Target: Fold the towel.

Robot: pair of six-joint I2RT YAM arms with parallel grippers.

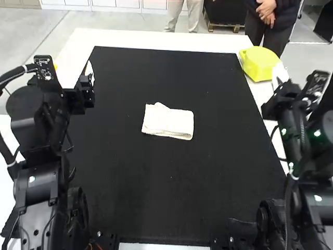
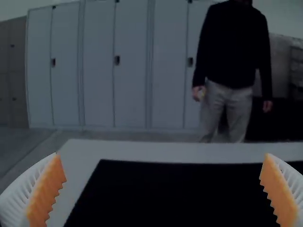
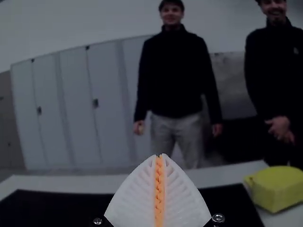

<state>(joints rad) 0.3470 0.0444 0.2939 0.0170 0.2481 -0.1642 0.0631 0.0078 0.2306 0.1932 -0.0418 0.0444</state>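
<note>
Okay, white towel (image 1: pixel 169 122) folded into a rough rectangle mid black mat (image 1: pixel 156 177), small bump on its far edge. My left gripper (image 1: pixel 89 74): released, spread wide, far left. My right gripper (image 1: pixel 279 77): clenched, pads together, far right near yellow boxy item (image 1: pixel 258 65).

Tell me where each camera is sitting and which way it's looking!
High view: fixed above and behind the arms, looking forward and down at the white towel on the black mat. The left arm and right arm show.
Left wrist view: on the left arm's wrist, looking out across the mat. Its own jaws show, wide apart.
Right wrist view: on the right arm's wrist, also looking outward. Its own jaws show, closed together.
Shared: the high and right wrist views both show the yellow thing.
</note>
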